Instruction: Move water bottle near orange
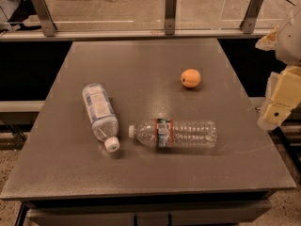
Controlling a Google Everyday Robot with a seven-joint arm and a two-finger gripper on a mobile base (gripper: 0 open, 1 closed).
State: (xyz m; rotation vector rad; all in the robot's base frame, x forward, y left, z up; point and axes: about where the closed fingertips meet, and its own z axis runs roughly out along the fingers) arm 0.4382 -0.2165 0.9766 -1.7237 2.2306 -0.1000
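We see the cream-coloured hand (280, 105) hanging at the right edge of the flat grey counter (141, 55); whether it is apart or together we cannot tell. Left of the hand and slightly nearer to us, the clear ribbed plastic water bottle (181, 133) with a narrow orange-red and green label band lies on its side, white cap pointing away from the hand. The small round orange (190, 77) sits left of the hand, farther back, apart from that bottle. Farthest from the hand lies a second bottle (99, 109) with a large white-blue label.
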